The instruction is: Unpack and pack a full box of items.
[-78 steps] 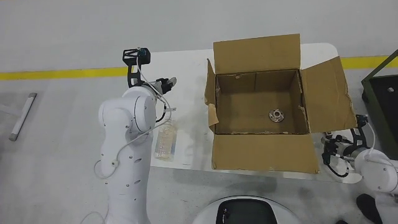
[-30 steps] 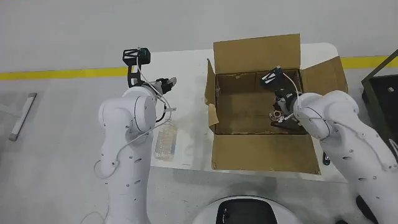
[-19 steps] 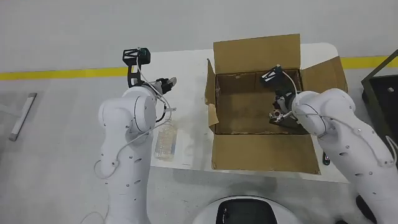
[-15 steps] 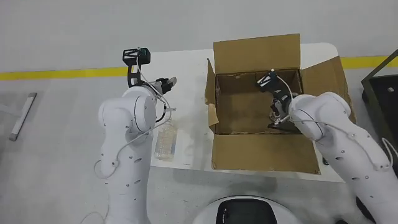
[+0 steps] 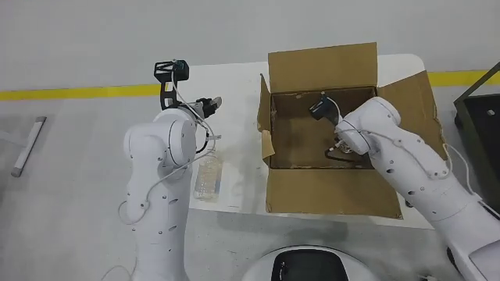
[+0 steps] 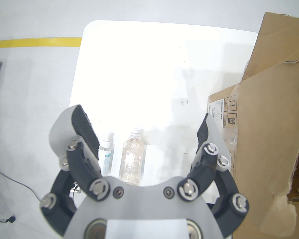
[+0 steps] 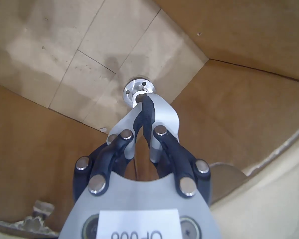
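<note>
While left jaws hang spread, right jaws hang nearly shut above the metal flange inside the box

One cardboard box holding one metal flange; two bottles on one table, a clear bottle and a white bottle

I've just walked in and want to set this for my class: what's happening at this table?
The robot's right gripper is down inside the open cardboard box, its jaws nearly shut and empty above a small metal flange on the box floor. The left gripper hangs over the white table beside the box, jaws open and empty, above a clear bottle and a small white bottle lying there.
</note>
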You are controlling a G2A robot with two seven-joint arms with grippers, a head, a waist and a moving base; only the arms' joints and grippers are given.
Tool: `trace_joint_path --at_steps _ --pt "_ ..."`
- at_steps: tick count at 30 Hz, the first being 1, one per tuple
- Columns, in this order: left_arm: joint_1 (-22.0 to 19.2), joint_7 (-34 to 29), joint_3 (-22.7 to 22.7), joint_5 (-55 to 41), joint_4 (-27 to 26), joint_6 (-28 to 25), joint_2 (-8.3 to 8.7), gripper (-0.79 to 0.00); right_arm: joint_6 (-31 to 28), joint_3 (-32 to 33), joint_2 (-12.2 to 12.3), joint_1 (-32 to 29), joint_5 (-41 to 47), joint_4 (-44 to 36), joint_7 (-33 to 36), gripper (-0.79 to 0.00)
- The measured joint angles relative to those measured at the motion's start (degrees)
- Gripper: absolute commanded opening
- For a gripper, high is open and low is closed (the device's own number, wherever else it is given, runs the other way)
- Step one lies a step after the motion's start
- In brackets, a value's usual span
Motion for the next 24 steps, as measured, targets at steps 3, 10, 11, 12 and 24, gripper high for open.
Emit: trace_joint_path --at_steps 3,10,11,12,24 --pt "0.00 0.00 0.00 0.00 0.00 0.00 0.00 0.000 -0.47 -0.65 -0.46 1.42 0.77 3.13 0.62 -0.437" --pt "0.00 0.00 0.00 0.00 0.00 0.00 0.00 0.000 -0.97 -2.32 -1.40 2.69 1.19 7.30 -0.59 -0.409" --pt "0.00 0.00 0.00 0.00 0.00 0.00 0.00 0.000 -0.91 -2.49 -1.49 2.77 1.04 7.77 -0.87 -0.409" --pt "0.00 0.00 0.00 0.00 0.00 0.00 0.00 0.000 -0.84 -2.64 -1.59 2.82 0.86 8.23 -1.15 -0.409" --pt "0.00 0.00 0.00 0.00 0.00 0.00 0.00 0.000 -0.45 -3.32 -2.50 2.00 0.24 12.85 -5.08 -0.409"
